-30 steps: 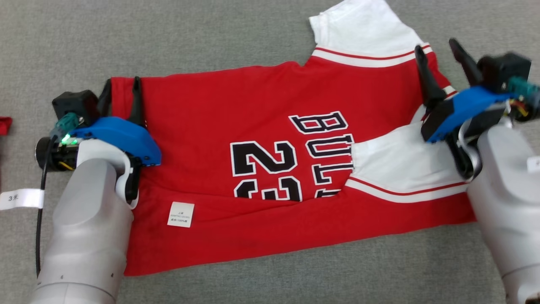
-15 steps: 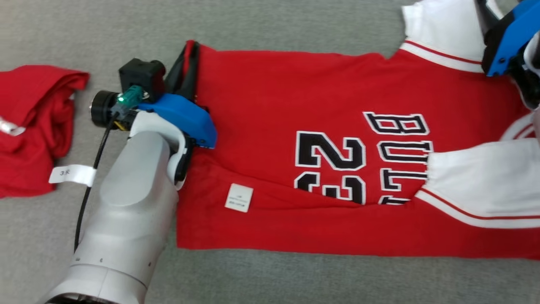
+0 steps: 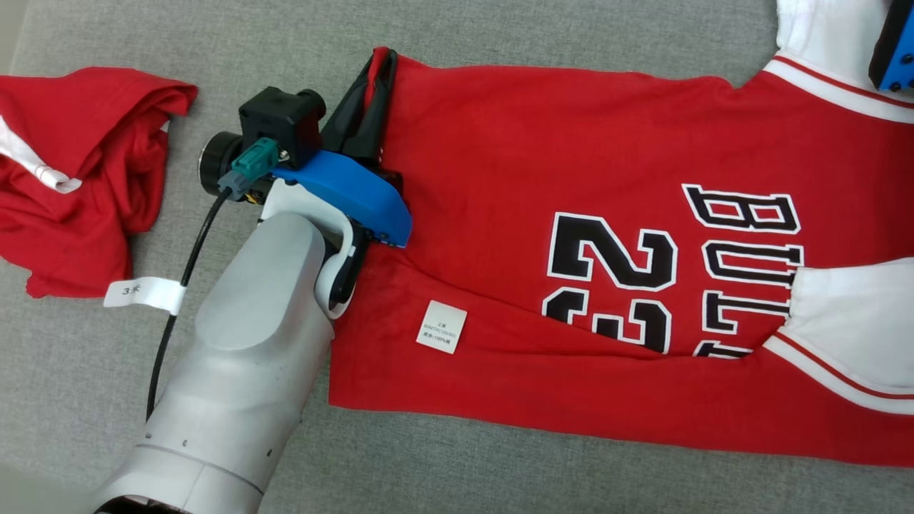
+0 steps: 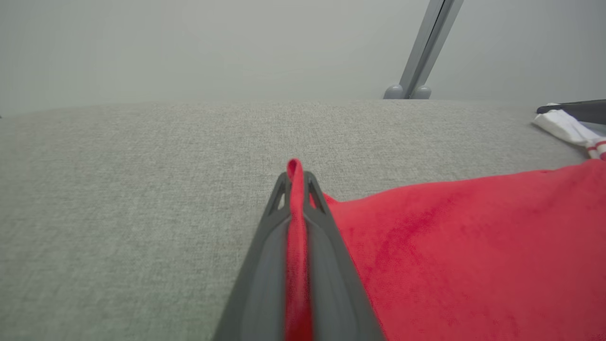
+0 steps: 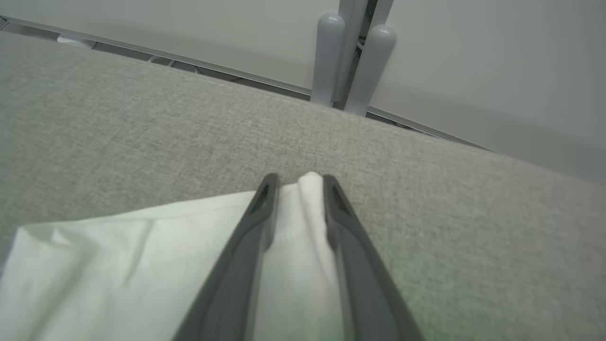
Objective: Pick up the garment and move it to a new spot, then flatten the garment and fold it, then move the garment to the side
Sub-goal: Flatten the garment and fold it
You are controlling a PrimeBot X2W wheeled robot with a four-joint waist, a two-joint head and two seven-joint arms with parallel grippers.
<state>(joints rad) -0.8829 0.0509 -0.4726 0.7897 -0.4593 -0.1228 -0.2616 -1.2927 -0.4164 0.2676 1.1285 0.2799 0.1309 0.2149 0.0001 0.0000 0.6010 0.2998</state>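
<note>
Left tool has pinched jersey hem; red heap beside.

Cropped and illegible parts
Jersey cut off at right edge; second red garment cropped at left; label print too small to read

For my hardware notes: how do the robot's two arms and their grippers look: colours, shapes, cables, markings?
Left arm: pale grey forearm, blue wrist cover, black camera block, teal plug, black cable bearing a white paper tag. Both the left gripper and right gripper have two long, tapered dark grey fingers.
</note>
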